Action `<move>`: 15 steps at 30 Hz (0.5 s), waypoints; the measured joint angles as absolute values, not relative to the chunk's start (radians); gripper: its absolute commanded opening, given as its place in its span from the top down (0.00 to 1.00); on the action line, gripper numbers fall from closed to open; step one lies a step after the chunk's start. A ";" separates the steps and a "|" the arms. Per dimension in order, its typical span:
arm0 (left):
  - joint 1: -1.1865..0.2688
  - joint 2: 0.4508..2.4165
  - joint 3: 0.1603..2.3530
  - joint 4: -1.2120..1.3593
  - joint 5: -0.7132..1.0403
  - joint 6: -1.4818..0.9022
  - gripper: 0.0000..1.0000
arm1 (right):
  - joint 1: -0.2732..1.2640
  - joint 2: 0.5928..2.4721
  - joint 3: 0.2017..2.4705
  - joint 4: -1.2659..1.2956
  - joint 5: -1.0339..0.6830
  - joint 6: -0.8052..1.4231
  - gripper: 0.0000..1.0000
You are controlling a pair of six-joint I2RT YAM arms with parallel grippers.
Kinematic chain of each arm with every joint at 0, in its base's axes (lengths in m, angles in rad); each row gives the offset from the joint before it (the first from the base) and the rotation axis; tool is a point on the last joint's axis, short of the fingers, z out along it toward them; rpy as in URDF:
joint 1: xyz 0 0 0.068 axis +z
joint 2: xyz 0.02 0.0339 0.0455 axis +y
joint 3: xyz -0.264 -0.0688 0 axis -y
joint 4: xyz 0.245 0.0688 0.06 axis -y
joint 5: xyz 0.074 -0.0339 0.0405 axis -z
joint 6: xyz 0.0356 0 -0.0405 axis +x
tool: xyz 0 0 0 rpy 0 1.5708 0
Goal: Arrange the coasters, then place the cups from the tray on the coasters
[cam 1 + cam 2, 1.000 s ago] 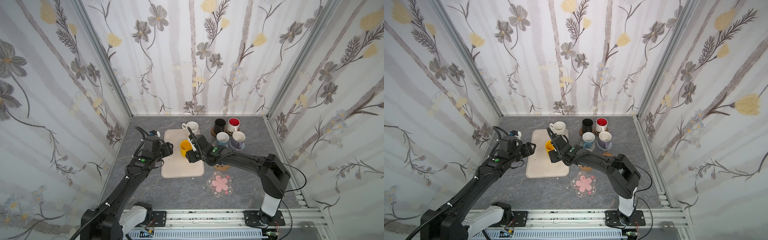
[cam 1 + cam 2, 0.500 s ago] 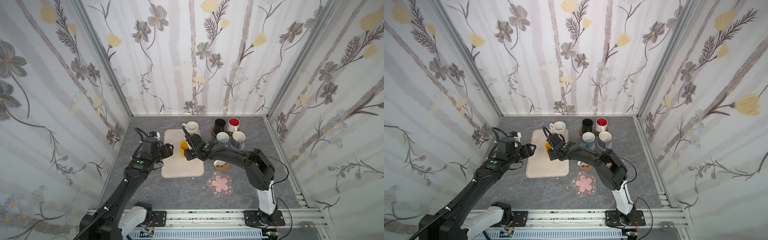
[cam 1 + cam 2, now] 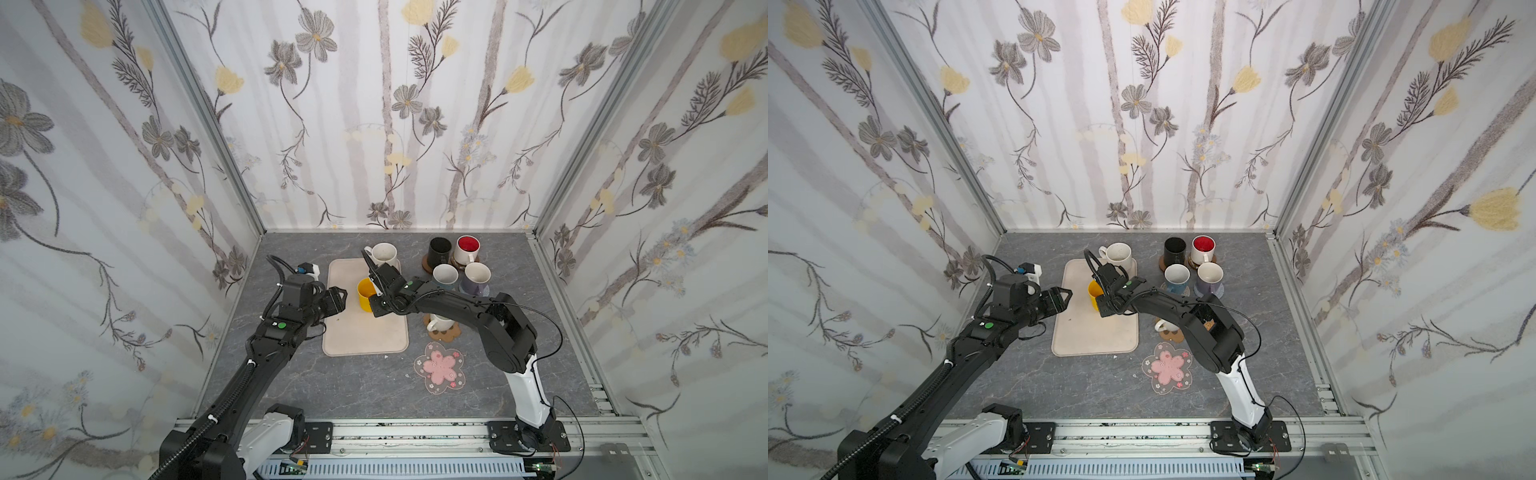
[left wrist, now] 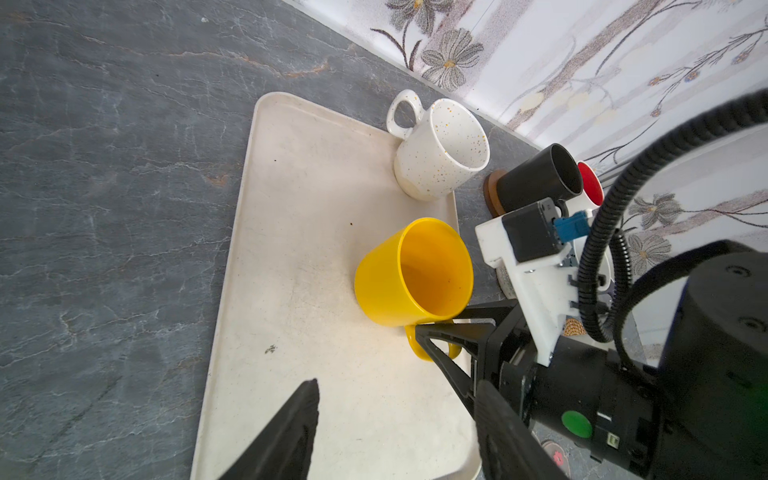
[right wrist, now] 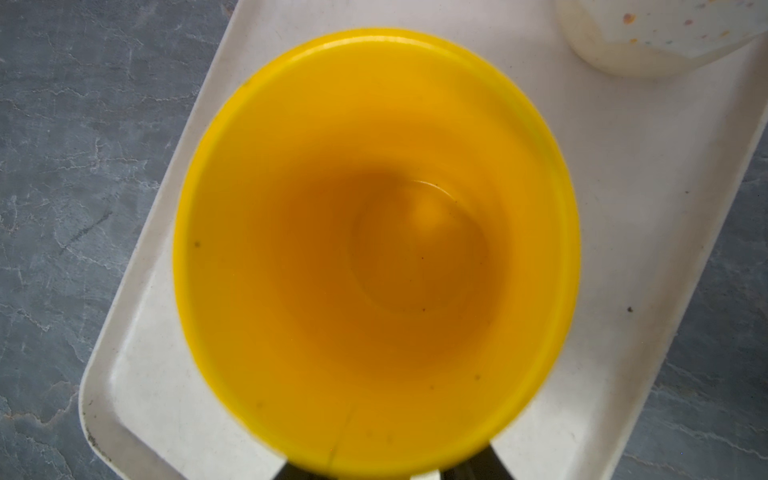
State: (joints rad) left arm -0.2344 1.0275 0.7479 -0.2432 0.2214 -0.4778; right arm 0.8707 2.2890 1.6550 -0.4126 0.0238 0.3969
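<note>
While yellow cup (image 3: pixel 365 294) sits on tray (image 3: pixel 365 336), right pincer (image 4: pixel 436 328) straddles its handle, grip impossible to confirm; left pincer (image 3: pixel 337 298) hangs open over tray's left edge, clear of cup.

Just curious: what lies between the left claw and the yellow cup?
Only bare tray, seen in the left wrist view, separates left gripper and yellow cup.

Three walls (image 3: pixel 386 124) papered white, with grey and yellow flowers on long stems, closed the far, left and right sides. Metal posts (image 3: pixel 206 120) ran up the far corners. The floor (image 3: pixel 332 386) was grey, veined like stone and evenly lit. A metal rail (image 3: pixel 415 434) crossed the near edge.
</note>
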 measured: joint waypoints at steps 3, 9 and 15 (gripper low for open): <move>-0.234 1.024 0.748 -0.243 0.221 -0.478 0.37 | 0.869 2.295 1.668 -0.428 0.026 0.384 0.77; -0.234 1.022 0.748 -0.243 0.221 -0.470 0.35 | 0.865 2.297 1.717 -0.482 0.037 0.363 0.90; -0.235 1.029 0.765 -0.242 0.221 -0.448 0.25 | 0.863 2.255 1.729 -0.530 0.059 0.337 1.00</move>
State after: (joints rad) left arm -0.2352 1.0290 0.7650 -0.2424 0.2207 -0.4484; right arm 0.8635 2.2547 1.7294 -0.5301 0.0593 0.3367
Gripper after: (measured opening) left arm 0.741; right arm 0.158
